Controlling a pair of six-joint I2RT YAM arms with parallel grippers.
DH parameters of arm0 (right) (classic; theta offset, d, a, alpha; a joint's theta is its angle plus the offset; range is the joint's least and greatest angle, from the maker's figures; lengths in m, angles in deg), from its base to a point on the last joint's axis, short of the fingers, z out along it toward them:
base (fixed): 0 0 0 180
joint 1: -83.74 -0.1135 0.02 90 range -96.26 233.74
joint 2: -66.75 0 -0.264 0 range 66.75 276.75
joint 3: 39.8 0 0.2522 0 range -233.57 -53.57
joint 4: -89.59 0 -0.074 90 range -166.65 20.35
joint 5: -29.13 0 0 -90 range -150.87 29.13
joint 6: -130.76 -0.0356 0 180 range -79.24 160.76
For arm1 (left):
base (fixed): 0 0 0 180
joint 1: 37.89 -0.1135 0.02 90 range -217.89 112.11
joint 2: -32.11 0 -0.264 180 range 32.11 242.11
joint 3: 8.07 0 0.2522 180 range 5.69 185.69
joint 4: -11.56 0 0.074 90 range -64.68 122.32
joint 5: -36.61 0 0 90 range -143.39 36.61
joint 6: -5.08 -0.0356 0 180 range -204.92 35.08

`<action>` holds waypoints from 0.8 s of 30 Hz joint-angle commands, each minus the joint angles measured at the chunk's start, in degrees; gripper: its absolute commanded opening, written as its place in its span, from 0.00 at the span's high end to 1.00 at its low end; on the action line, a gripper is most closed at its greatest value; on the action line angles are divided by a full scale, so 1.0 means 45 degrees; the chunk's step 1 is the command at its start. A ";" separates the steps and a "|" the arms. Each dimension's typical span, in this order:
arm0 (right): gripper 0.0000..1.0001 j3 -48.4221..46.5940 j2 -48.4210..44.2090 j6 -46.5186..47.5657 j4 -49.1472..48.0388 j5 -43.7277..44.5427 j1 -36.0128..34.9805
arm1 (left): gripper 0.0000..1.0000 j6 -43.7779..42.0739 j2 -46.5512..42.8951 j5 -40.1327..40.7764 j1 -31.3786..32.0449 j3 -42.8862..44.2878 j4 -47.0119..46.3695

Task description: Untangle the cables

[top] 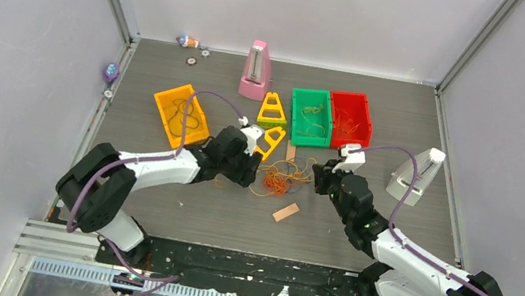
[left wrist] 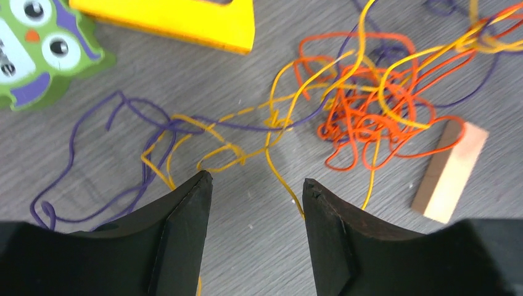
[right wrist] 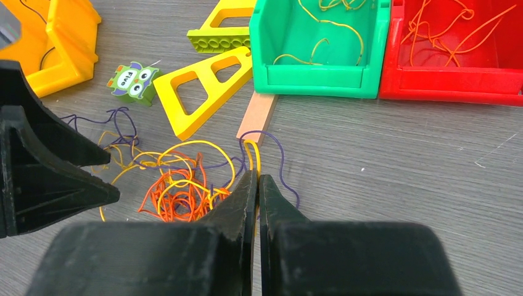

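1. The top view shows the cables as one tangle of yellow, orange-red and purple cords near the middle of the bench. The left pincer is at the tangle's left side and the right pincer at its right. From this height neither pincer's jaws can be read.
2. The left wrist view settles the left pincer. Its jaws stand spread just over the bench top and grip nothing. A yellow cord runs down close along the inside of its right-hand finger.
3. That view also separates the cords. A purple cord loops off alone to the left, and the orange-red ones bunch on the right. A wooden block lies just beside that bunch.
4. The right wrist view shows the right pincer with its jaws pressed together. A yellow strand loops out of the seam at its tips, so it is pinched there.
5. Of the wrist views, only the right one looks into the bins toward the far edge of the bench. The green bin holds yellow cords and the red bin holds orange ones.
6. The owl block appears in both wrist views, on the bench beside the purple loops.
7. The top view shows a dark cord lying in the yellow bin, toward the left edge of the bench.
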 commanded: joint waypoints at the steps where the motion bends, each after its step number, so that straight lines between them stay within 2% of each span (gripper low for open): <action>1: 0.95 -0.0305 -0.0043 0.0048 -0.0119 0.0510 0.0064 | 0.43 0.0125 -0.0225 0.0339 0.0017 0.0032 0.0967; 5: 0.95 -0.0392 0.0112 0.0042 -0.0081 0.0428 0.0054 | 0.42 0.0049 -0.1261 0.0291 0.0016 -0.0619 0.0279; 6: 0.94 -0.0420 0.0202 0.0042 -0.0090 0.0405 0.0065 | 0.39 0.0038 -0.1549 0.0354 0.0025 -0.0764 0.0142; 9: 0.95 -0.0488 0.0313 0.0041 -0.0098 0.0331 0.0044 | 0.17 0.0115 -0.2862 0.0943 0.0072 -0.1794 -0.0966; 11: 0.95 -0.0520 0.0390 0.0041 -0.0138 0.0290 0.0057 | 0.14 0.0274 -0.3676 0.0903 0.0084 -0.2507 -0.1786; 18: 0.95 -0.0657 0.0547 0.0090 -0.0058 0.0306 0.0071 | 0.16 0.3187 -0.3933 0.1008 0.0113 -0.2650 -0.0636; 21: 0.95 -0.0663 0.0540 0.0095 -0.0045 0.0306 0.0057 | 0.23 0.3852 -0.2988 0.0891 0.0130 -0.2712 -0.0975; 24: 0.95 -0.0661 0.0514 0.0100 -0.0036 0.0317 0.0058 | 0.25 0.4276 -0.1537 0.0584 0.0113 -0.2184 -0.1123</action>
